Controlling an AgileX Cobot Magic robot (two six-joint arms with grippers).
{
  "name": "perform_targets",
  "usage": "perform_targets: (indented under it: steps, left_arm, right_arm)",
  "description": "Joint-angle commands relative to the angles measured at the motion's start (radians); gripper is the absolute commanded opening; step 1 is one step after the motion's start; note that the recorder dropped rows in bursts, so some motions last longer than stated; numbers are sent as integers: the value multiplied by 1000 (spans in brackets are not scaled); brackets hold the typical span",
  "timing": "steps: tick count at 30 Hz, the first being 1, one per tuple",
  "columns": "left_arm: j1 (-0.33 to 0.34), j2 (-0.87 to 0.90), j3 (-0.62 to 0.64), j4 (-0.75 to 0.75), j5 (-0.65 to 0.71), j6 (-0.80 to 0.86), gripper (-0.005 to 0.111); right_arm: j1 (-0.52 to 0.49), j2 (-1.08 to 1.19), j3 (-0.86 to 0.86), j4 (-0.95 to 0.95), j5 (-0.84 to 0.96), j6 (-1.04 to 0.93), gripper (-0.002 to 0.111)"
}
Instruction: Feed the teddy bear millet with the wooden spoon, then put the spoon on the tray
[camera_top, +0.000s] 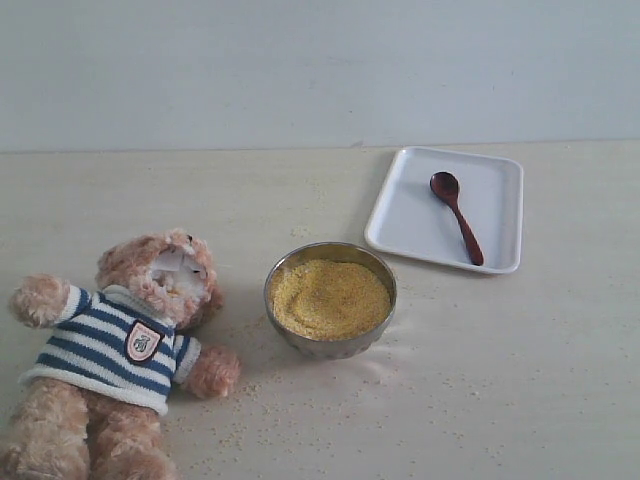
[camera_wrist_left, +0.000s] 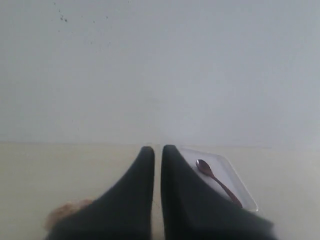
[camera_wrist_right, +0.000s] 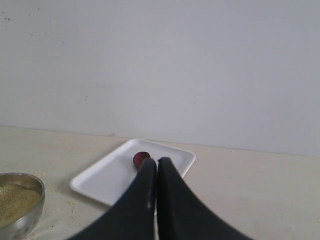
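The small dark reddish-brown wooden spoon lies flat in the white rectangular tray with rounded corners. Its oval bowl points to the tray's far edge and its slim straight handle slants toward the near one. The tray sits at the far right of the pale desk.

Nearer and about mid-desk stands the round silver metal bowl. It is filled almost to the rim with a mound of fine yellow millet. Stray grains speckle the desk around the bowl, most thickly between it and the bear.

The fuzzy tan-pink teddy bear lies on its back at the near left, head toward the bowl and arms flung wide. It has a white muzzle and wears a navy-and-white striped sweater with a small shield badge on the chest. One paw rests close to the bowl without touching it.

My left hand hangs above the desk with its dark fingers drawn together but for a thin slit, gripping nothing. My right hand is pressed fully together, also holding nothing. From its own camera it lines up with the tray and hides most of the spoon.
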Motion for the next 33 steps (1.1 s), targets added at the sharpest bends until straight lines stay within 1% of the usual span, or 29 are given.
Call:
perform_targets:
  steps: [1,3,6,12,13,14,17,18,19,21,23,26,30,32,33]
  left_arm:
    - [-68,-153,61,-8,-136,-1,5]
    - [-68,-206,74,-3,-154,-1,5]
    - [-68,-206,78,39,-175,-1,5]
    - [-68,-206,95,44,-175,-14,5]
    - [-68,-206,104,73,-175,-53,5]
    - [-68,-206,116,144,-175,-149,5]
    - [-70,-206,145,459,-157,-536,5]
    - [-70,-206,148,544,-144,-637,5]
    - [-70,-206,150,610,-136,-704,5]
    - [-70,-206,150,674,-130,-769,5]
    - [-70,-206,150,722,-133,-791,5]
    - [-70,-206,159,807,-161,-870,5]
    - [-76,-206,193,967,-239,-1020,5]
    - [-89,-206,210,1054,-297,-1098,5]
    - [-102,-206,210,1099,-349,-1137,5]
  right_arm:
    - [1,-7,4,-1,-2,-2,0]
    - [1,-7,4,-1,-2,-2,0]
    - [1,-7,4,-1,-2,-2,0]
    - [1,-7,4,-1,-2,-2,0]
    - [1,-7,4,-1,-2,-2,0]
    - [1,-7,4,-1,-2,-2,0]
    - [1,-7,4,-1,-2,-2,0]
    - [1,-7,4,-1,-2,-2,0]
    - [1,-7,4,-1,-2,-2,0]
    - [1,-7,4,-1,-2,-2,0]
    - [1,-7,4,-1,-2,-2,0]
    - [1,-7,4,-1,-2,-2,0]
    - [1,-7,4,-1,-2,0,0]
    - [1,-7,4,-1,-2,0,0]
    - [1,-7,4,-1,-2,0,0]
